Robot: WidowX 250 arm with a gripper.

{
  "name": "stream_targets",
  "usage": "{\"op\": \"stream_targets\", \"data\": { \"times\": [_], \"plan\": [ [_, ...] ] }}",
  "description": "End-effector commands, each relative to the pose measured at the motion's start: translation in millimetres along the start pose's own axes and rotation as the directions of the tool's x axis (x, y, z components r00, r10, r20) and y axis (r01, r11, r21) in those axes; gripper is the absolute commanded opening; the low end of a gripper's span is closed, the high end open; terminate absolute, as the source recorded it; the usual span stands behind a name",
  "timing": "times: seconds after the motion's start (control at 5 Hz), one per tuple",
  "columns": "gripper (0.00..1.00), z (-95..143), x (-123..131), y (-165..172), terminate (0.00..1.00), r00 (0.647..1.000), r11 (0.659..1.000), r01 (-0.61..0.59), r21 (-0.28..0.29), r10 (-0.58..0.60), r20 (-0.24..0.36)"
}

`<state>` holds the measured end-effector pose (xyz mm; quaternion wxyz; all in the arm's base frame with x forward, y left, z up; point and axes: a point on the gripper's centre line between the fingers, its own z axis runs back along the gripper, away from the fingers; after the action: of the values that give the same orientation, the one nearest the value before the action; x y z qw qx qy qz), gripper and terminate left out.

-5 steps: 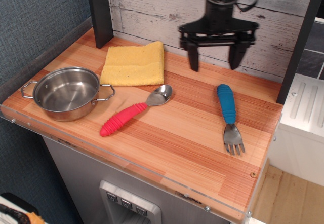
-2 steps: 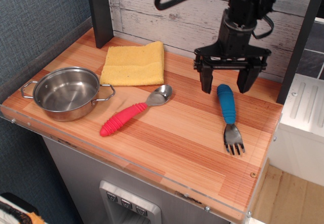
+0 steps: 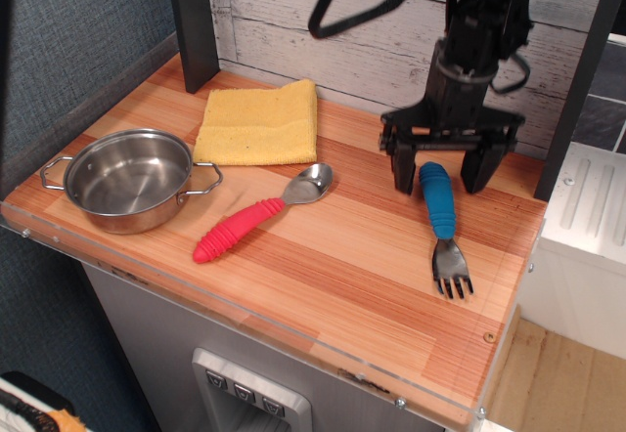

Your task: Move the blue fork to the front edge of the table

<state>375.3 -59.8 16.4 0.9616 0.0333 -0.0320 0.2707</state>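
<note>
The blue fork (image 3: 441,215) lies flat on the right side of the striped wooden table (image 3: 323,276), blue ribbed handle toward the back, metal tines toward the front edge. My black gripper (image 3: 440,176) hangs just over the far end of the handle. It is open, with one finger on each side of the handle's tip. The fingers do not touch the handle. Nothing is held.
A red-handled metal spoon (image 3: 256,215) lies mid-table. A steel pot (image 3: 129,178) stands at the left front. A yellow cloth (image 3: 259,122) lies at the back. A dark post (image 3: 193,23) and a plank wall stand behind. A clear acrylic strip runs along the front edge.
My gripper has moved right and down from the back wall, ending low over the far end of the fork handle. It stays open. The fork has not moved.
</note>
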Motion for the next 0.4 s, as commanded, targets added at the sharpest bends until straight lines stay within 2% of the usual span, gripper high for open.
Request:
{"op": "stream_targets", "data": {
  "times": [0.0, 0.2],
  "plan": [
    [1.0, 6.2, 6.6, -6.5, 0.0, 0.999, 0.999, -0.023, -0.042, 0.025, 0.041],
    [0.0, 4.4, 6.4, -7.3, 0.0, 0.999, 0.999, -0.018, -0.046, 0.02, 0.044]
  ]
}}
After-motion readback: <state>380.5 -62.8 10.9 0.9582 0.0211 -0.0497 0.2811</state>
